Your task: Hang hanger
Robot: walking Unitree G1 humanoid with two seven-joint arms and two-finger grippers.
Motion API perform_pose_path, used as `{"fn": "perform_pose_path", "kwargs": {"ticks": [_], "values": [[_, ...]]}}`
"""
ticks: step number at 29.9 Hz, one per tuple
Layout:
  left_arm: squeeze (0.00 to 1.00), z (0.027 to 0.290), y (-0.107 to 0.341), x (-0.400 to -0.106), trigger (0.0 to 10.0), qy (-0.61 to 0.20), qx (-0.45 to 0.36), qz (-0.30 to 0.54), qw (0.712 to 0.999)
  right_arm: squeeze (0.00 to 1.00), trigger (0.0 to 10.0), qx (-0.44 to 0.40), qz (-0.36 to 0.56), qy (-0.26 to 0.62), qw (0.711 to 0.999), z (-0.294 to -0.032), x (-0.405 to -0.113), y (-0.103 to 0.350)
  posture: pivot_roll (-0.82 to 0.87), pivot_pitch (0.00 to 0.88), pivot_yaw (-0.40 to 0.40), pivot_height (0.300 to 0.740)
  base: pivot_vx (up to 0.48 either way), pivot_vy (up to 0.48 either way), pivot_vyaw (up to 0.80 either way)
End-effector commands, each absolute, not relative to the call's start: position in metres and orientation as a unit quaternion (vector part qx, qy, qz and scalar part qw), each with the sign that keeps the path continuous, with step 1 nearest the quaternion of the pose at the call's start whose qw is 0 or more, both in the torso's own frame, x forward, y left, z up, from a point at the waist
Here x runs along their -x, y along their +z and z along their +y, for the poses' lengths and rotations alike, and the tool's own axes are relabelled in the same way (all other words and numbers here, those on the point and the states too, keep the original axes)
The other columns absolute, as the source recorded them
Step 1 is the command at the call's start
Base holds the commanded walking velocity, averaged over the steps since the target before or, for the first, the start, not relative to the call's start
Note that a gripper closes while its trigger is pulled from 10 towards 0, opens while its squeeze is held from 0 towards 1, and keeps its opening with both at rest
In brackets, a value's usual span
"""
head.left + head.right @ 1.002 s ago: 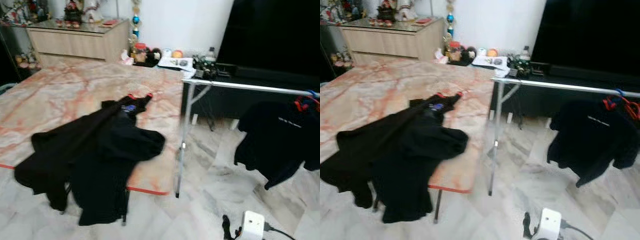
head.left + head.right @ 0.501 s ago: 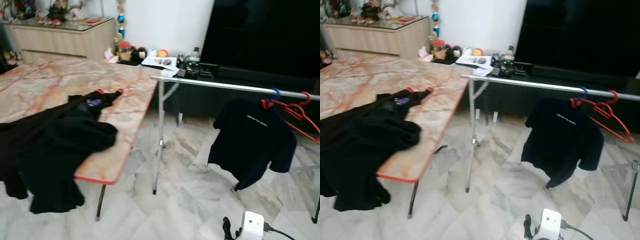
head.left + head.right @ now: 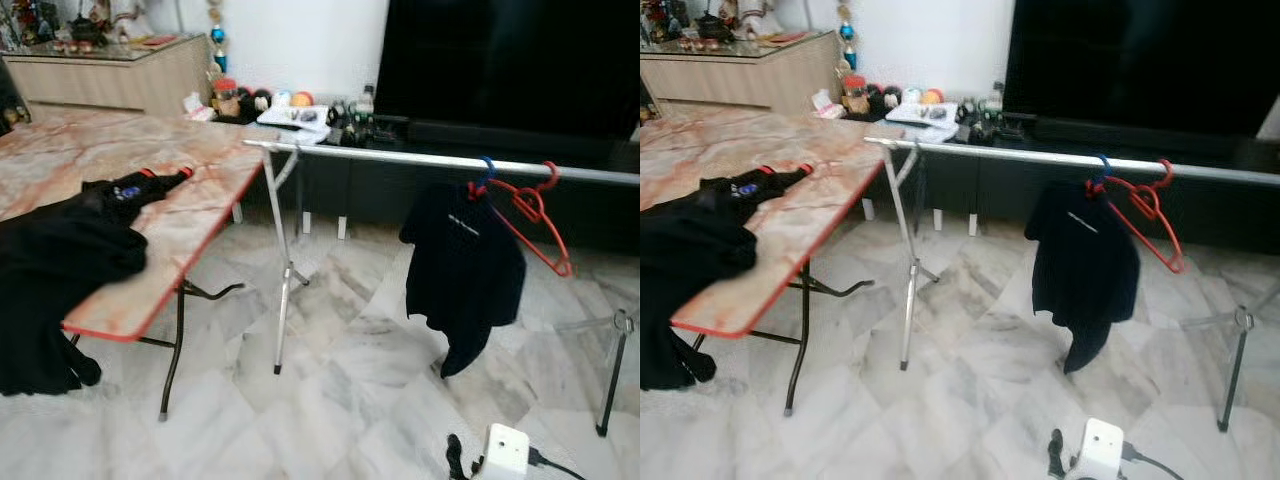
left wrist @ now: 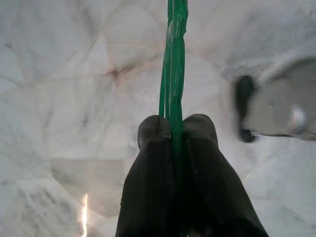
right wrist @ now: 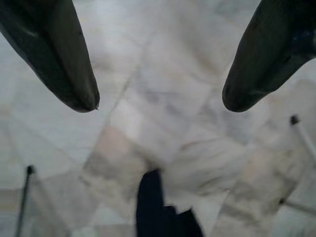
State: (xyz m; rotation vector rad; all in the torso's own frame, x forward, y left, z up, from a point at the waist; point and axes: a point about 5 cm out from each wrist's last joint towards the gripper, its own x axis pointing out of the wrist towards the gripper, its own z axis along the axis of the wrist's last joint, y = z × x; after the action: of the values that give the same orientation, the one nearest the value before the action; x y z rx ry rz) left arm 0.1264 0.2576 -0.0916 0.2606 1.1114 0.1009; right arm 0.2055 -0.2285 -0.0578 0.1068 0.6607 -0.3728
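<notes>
Each wrist view: 2 long black fingers (image 5: 64, 59), smooth, tapering to rounded tips.

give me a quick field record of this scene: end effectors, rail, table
left end effector: shut on green hanger, marble floor beyond
right end effector: open, holding nothing
clothes rail: black shirt hanging, red hanger bare beside it
folding table: black clothes heaped, draping over its edge
right arm: white box
</notes>
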Motion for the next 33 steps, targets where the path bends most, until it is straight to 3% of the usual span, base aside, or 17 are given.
{"fn": "perform_pose_path", "kwargs": {"ticks": [1, 6, 11, 14, 19, 21, 22, 26, 27, 28, 29, 30, 31, 33], "values": [[0.00, 0.269, -0.083, -0.139, 10.0, 0.056, -0.161, 0.506, 0.846, 0.00, 10.0, -0.065, 0.315, -0.175, 0.931, -0.219, -0.213, -0.056, 0.15, 0.000, 0.015, 0.740, 0.000, 0.000, 0.00], [0.00, 0.274, -0.071, -0.164, 10.0, 0.057, -0.201, 0.466, 0.860, 0.00, 10.0, -0.059, 0.306, -0.176, 0.934, -0.222, -0.219, -0.052, 0.15, 0.000, 0.009, 0.740, 0.000, 0.000, 0.00], [0.00, 0.275, -0.025, -0.231, 10.0, 0.016, -0.272, 0.323, 0.906, 0.00, 10.0, -0.034, 0.273, -0.158, 0.948, -0.227, -0.240, -0.035, 0.14, 0.000, 0.000, 0.740, 0.000, 0.000, 0.00], [0.00, 0.264, -0.006, -0.252, 10.0, -0.023, -0.275, 0.266, 0.924, 0.00, 10.0, -0.007, 0.259, -0.125, 0.958, -0.226, -0.250, -0.027, 0.15, 0.000, -0.004, 0.740, 0.000, 0.000, 0.00], [0.00, 0.228, 0.026, -0.268, 10.0, -0.197, -0.284, 0.221, 0.912, 0.00, 10.0, 0.114, 0.240, 0.063, 0.962, -0.210, -0.275, -0.008, 0.15, 0.000, -0.003, 0.740, 0.000, 0.000, 0.00], [0.00, 0.212, 0.044, -0.264, 10.0, -0.305, -0.314, 0.221, 0.872, 0.00, 10.0, 0.177, 0.202, 0.184, 0.946, -0.206, -0.290, 0.014, 0.14, 0.000, -0.001, 0.740, 0.000, 0.000, 0.00], [0.00, 0.212, 0.044, -0.264, 10.0, -0.305, -0.314, 0.221, 0.872, 0.00, 10.0, 0.177, 0.202, 0.184, 0.946, -0.206, -0.290, 0.014, 0.14, 0.000, -0.001, 0.740, 0.000, 0.000, 0.00], [0.00, 0.200, 0.052, -0.255, 10.0, -0.399, -0.337, 0.254, 0.814, 0.00, 10.0, 0.201, 0.144, 0.348, 0.904, -0.197, -0.303, 0.050, 0.13, 0.000, 0.002, 0.740, 0.000, 0.000, 0.00], [0.00, 0.200, 0.052, -0.255, 10.0, -0.399, -0.337, 0.254, 0.814, 0.00, 10.0, 0.201, 0.144, 0.348, 0.904, -0.197, -0.303, 0.050, 0.13, 0.000, 0.002, 0.740, 0.000, 0.000, 0.00], [0.00, 0.196, 0.055, -0.254, 10.0, -0.416, -0.336, 0.262, 0.803, 0.00, 10.0, 0.218, 0.138, 0.387, 0.885, -0.194, -0.305, 0.058, 0.12, 0.000, 0.005, 0.740, 0.000, 0.000, 0.00], [0.00, 0.186, 0.061, -0.252, 10.0, -0.446, -0.329, 0.270, 0.787, 0.00, 10.0, 0.253, 0.125, 0.458, 0.843, -0.186, -0.307, 0.074, 0.12, 0.000, 0.003, 0.740, 0.000, 0.000, 0.00], [0.00, 0.186, 0.061, -0.252, 10.0, -0.446, -0.329, 0.270, 0.787, 0.00, 10.0, 0.253, 0.125, 0.458, 0.843, -0.186, -0.307, 0.074, 0.12, 0.000, 0.003, 0.740, 0.000, 0.000, 0.00], [0.00, 0.175, 0.064, -0.254, 10.0, -0.468, -0.322, 0.265, 0.779, 0.00, 10.0, 0.265, 0.114, 0.510, 0.811, -0.177, -0.307, 0.084, 0.13, 0.000, -0.005, 0.740, 0.000, 0.000, 0.00], [0.00, 0.163, 0.066, -0.258, 10.0, -0.485, -0.314, 0.251, 0.777, 0.00, 10.0, 0.266, 0.100, 0.551, 0.785, -0.165, -0.306, 0.092, 0.14, 0.000, -0.007, 0.740, 0.000, 0.000, 0.00]]}}
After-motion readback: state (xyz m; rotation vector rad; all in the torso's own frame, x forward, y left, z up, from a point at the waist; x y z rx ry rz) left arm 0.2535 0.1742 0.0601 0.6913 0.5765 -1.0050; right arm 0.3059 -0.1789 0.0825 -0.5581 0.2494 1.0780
